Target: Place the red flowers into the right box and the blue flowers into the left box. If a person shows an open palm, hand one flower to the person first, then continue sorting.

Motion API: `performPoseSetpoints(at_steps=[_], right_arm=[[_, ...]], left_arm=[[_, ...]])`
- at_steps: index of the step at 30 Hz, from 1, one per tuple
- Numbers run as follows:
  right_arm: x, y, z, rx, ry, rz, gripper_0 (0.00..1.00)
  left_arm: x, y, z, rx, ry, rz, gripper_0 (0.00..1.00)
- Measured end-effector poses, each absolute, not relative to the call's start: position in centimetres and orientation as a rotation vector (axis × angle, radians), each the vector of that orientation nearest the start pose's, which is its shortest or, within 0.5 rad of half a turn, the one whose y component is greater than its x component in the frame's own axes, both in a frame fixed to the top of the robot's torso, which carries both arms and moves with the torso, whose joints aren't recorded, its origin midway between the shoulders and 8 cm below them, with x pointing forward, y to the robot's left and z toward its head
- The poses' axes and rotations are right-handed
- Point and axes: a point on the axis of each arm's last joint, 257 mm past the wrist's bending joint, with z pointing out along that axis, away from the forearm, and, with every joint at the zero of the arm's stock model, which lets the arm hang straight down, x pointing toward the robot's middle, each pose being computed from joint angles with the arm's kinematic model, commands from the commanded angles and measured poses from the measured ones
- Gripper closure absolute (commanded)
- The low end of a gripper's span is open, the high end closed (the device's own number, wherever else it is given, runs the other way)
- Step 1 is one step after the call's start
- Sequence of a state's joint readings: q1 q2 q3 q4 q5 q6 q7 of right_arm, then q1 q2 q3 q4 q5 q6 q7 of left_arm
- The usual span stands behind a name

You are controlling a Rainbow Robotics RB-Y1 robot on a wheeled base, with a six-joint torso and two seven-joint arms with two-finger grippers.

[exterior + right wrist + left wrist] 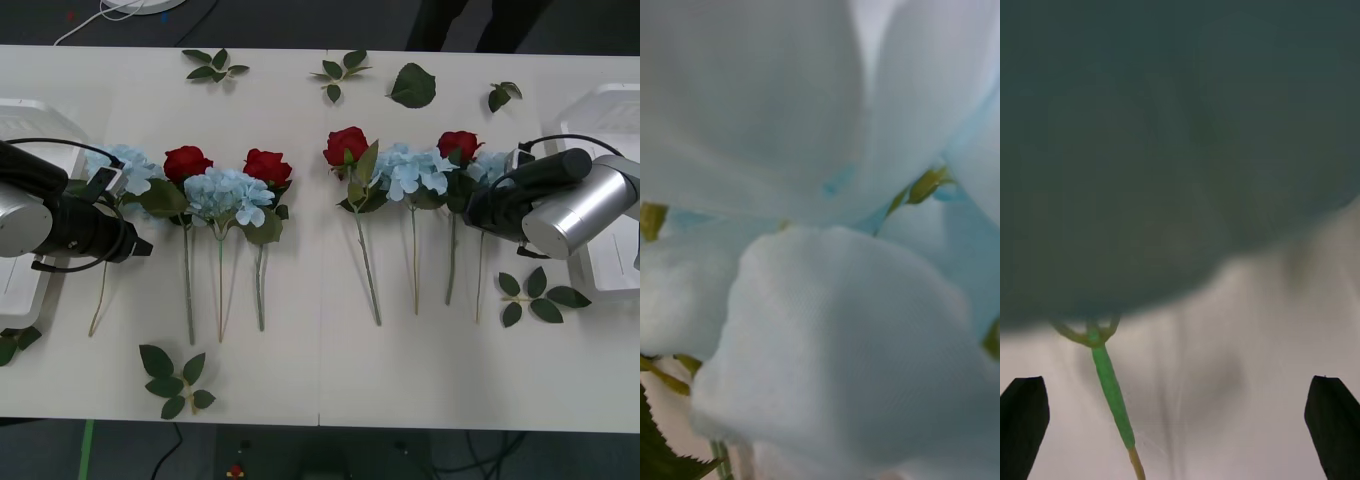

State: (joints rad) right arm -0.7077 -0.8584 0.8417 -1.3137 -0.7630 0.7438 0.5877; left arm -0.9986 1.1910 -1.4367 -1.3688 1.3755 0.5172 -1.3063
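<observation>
Eight flowers lay in a row across the white worktop [320, 380], blooms away from the robot and stems toward it. The red flowers [187, 162] numbered four and were mixed in with the blue flowers [228, 193], leaves overlapping between neighbours. None lay in the left box [30, 112] or the right box [612, 105], both at the worktop's side edges.

The left tool [1180, 420] hovered over the leftmost blue bloom, its black fingers spread wide with the thin stem between them, nothing pinched. The right tool [478, 212] sat low at the rightmost blue bloom, petals pressed against its camera; whether its fingers were spread or closed I cannot tell.

The likely trouble was the crowding: a lifted bloom could drag a neighbouring rose by tangled leaves, and a closing grip on so thin a stem could miss or slip. That rightmost bloom also belonged in the right box.

Loose leaf sprigs [172, 378] lay scattered about; beyond the far edge were a white cable [95, 22] and dark floor.
</observation>
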Motion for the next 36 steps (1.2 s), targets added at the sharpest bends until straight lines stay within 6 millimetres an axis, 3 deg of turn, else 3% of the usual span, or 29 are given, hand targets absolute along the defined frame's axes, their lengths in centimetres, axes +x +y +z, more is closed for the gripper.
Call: performPoseSetpoints(at_steps=[2, 10, 15, 22, 27, 32, 36], right_arm=[[57.7, -26.7, -30.2, 0.345, 2.42, 0.253, 1.0], [56.5, -24.7, -27.7, 0.293, 2.451, 0.243, 1.0], [57.3, -24.0, -23.4, 0.238, 2.403, 0.223, 1.0], [59.0, -24.3, -16.8, 0.003, 2.297, 0.175, 1.0], [59.6, -25.3, -14.1, -0.068, 2.235, 0.15, 1.0], [59.9, -25.3, -12.8, -0.247, 2.187, 0.051, 1.0], [59.4, -24.1, -11.7, -0.249, 2.178, 0.135, 1.0]], left_arm=[[52.3, 34.5, -30.7, 0.412, 2.557, -0.027, 0.99], [52.4, 35.4, -30.9, 0.461, 2.546, 0.027, 1.0], [52.5, 35.6, -30.9, 0.466, 2.543, 0.038, 1.0], [53.3, 35.2, -30.3, 0.466, 2.502, 0.02, 1.0], [53.9, 35.4, -29.8, 0.453, 2.482, 0.019, 1.0], [55.5, 35.7, -27.5, 0.4, 2.469, 0.028, 1.0], [56.9, 36.0, -23.7, 0.311, 2.492, 0.029, 1.0]])
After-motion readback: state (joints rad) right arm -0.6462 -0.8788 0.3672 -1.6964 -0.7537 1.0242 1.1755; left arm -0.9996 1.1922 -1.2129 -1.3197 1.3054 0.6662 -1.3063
